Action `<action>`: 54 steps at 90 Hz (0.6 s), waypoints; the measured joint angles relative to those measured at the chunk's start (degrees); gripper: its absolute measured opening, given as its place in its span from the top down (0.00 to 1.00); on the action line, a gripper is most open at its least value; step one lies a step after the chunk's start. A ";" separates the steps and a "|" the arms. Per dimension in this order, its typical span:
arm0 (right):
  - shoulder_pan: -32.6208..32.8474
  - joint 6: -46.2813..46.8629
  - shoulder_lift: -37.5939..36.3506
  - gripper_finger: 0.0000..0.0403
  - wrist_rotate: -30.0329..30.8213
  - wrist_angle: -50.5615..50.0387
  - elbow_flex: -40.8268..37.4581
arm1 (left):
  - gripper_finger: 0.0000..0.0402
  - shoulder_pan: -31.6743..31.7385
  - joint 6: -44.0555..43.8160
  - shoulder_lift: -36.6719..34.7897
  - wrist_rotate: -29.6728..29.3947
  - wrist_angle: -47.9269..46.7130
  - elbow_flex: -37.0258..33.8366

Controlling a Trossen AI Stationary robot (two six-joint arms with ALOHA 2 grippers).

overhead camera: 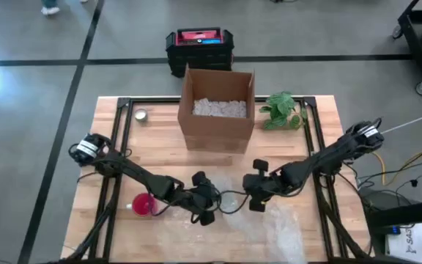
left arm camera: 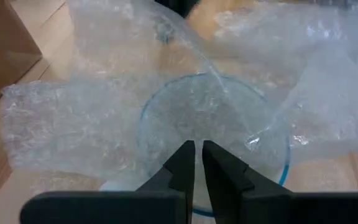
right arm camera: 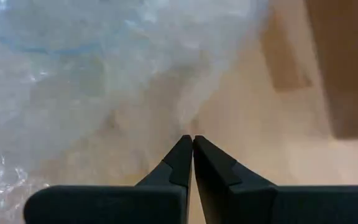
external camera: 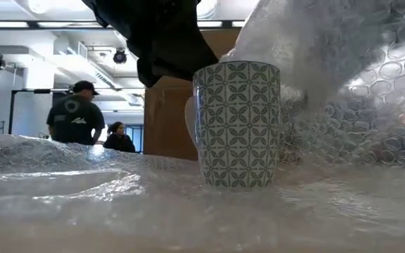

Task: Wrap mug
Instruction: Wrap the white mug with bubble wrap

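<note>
High view shows your left gripper (overhead camera: 205, 208) near the desk's front edge, its jaws almost closed on the clear bubble wrap sheet (left arm camera: 92, 118). Just beyond them, under the film, stands the upright white mug with green leaf pattern (external camera: 237, 125). Your right gripper (overhead camera: 258, 194) sits just right of it, jaws fully closed, seemingly pinching the lifted wrap. Left is marginally nearer.

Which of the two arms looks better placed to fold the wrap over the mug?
Probably the right. Its gripper seems to hold the lifted wrap beside the mug. The left gripper hangs right over the mug.
</note>
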 joint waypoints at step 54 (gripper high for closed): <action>-0.36 -8.50 16.86 1.00 -6.47 8.90 13.82 | 0.95 -0.18 1.07 -3.48 1.07 -1.64 -0.35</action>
